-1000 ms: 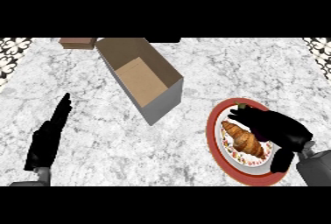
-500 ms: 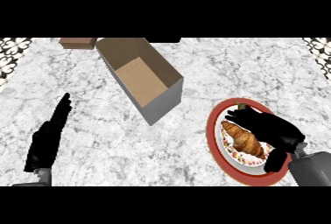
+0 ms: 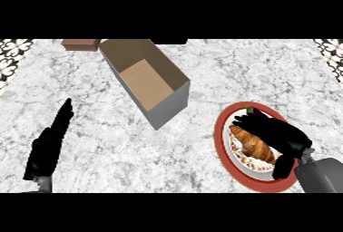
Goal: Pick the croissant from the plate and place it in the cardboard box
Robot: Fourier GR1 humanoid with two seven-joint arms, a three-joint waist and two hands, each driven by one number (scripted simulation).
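A golden-brown croissant lies on a red-rimmed plate at the right of the counter. My right hand sits over the croissant's right side, its fingers curling down around it and hiding part of the plate. The open cardboard box stands up and to the left of the plate, its inside bare. My left hand rests at the lower left with straight fingers, far from both.
A small brown block lies at the counter's far edge, left of the box. Patterned tiles border the marble counter at the upper left and upper right corners.
My right hand has moved left and down onto the croissant, its fingers closing in around it. The left hand, box and plate have stayed where they were.
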